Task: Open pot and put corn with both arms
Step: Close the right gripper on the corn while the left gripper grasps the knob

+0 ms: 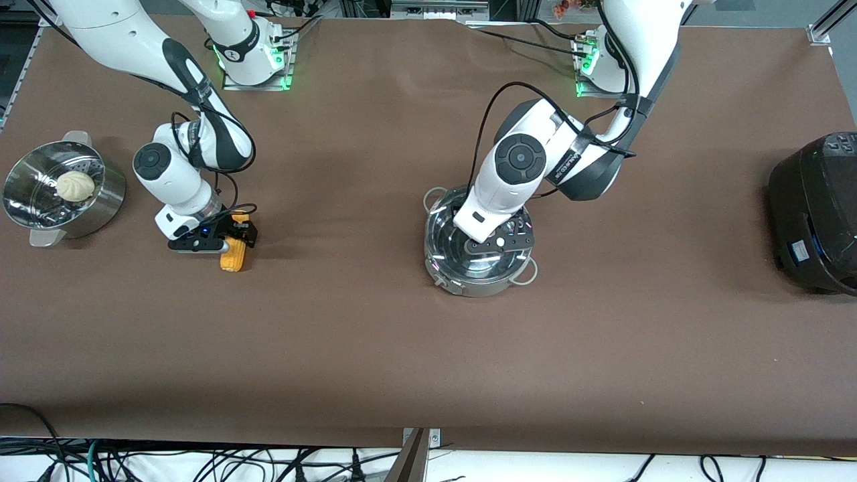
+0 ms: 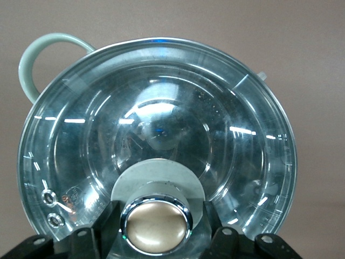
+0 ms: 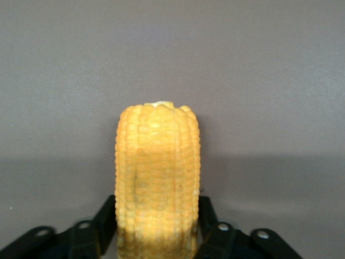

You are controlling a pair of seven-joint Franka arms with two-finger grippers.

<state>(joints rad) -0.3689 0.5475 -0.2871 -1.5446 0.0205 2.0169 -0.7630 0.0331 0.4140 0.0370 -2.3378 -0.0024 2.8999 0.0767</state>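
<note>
The steel pot (image 1: 469,284) stands mid-table with its glass lid (image 1: 447,234) on it. My left gripper (image 1: 499,242) is down on the lid. In the left wrist view its black fingers (image 2: 108,222) are on both sides of the brass knob (image 2: 156,225), but the left gripper (image 2: 156,232) is not yet shut on the knob. One loop handle (image 2: 31,59) shows past the lid's rim (image 2: 161,46). The yellow corn (image 1: 232,260) lies toward the right arm's end of the table. My right gripper (image 1: 234,237) is closing on it. The right wrist view shows the corn (image 3: 157,162) between the fingers (image 3: 105,216).
A perforated steel steamer bowl (image 1: 100,207) holding a white bun (image 1: 75,185) stands at the right arm's end of the table. A big black cooker (image 1: 817,214) stands at the left arm's end. Brown tabletop lies between the corn and the pot.
</note>
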